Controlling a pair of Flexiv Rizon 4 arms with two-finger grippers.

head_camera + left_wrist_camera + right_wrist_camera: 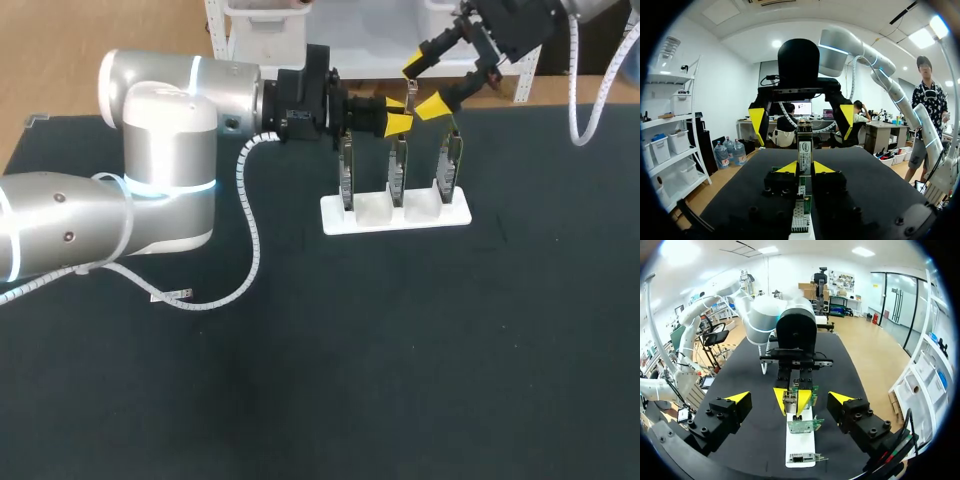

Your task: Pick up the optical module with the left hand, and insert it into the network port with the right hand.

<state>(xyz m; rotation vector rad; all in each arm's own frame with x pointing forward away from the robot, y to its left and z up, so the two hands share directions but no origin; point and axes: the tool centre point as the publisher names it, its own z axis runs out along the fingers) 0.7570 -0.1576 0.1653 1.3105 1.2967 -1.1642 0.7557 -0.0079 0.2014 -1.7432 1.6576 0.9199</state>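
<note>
My left gripper [397, 122] has its jaws pinched shut on the optical module [805, 149], holding it just above the middle of three network cards [398, 172]. The cards stand upright in a white rack [345, 222] on the dark bench [400, 360]. My right gripper [423, 86] hangs close beyond the module, jaws spread wide and gripping nothing, with the module lined up between them, untouched.

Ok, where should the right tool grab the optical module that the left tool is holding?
Probably the free end of the optical module, which sticks out beyond the left tool. Bring the open right tool straight in from opposite the left tool, one finger either side of that slim end.
</note>
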